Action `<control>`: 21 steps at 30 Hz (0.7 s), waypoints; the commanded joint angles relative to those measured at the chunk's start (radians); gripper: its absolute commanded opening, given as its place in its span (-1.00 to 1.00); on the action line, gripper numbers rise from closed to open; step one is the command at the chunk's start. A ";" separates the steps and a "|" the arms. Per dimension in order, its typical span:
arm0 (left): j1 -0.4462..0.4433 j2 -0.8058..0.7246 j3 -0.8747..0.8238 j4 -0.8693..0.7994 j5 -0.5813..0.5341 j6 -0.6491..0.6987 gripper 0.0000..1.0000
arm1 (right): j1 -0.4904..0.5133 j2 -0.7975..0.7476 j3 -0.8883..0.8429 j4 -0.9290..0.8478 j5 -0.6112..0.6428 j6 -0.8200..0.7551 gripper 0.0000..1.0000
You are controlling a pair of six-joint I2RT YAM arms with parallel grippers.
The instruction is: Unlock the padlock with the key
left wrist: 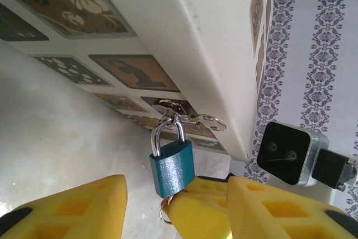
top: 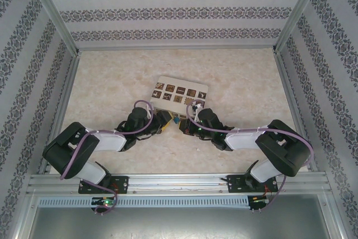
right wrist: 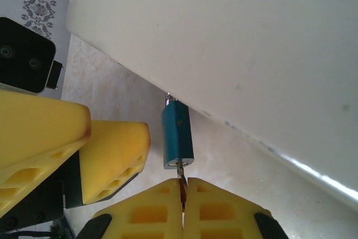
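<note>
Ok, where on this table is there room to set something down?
Bare table between the white box and back wall, and at either side. Crowded at the box's near edge: left pincer and right pincer meet at the padlock.

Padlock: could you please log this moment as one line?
padlock on box | key inserted, right fingers shut on it | left fingers open

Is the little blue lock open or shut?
Shut. On the padlock, both legs of the shackle sit down in the blue body. The key is in its bottom, pinched by the right gripper.
</note>
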 commanded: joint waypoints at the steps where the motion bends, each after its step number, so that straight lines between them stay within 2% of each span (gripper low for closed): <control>1: -0.017 0.037 -0.005 0.112 0.001 -0.057 -0.03 | 0.009 -0.002 0.043 0.087 0.009 0.028 -0.99; 13: -0.020 0.164 0.000 0.306 0.019 -0.135 -0.13 | 0.016 0.018 0.062 0.102 0.000 0.064 -0.98; 21: -0.023 0.224 0.024 0.366 0.021 -0.154 -0.21 | 0.017 0.021 0.069 0.103 -0.005 0.075 -0.98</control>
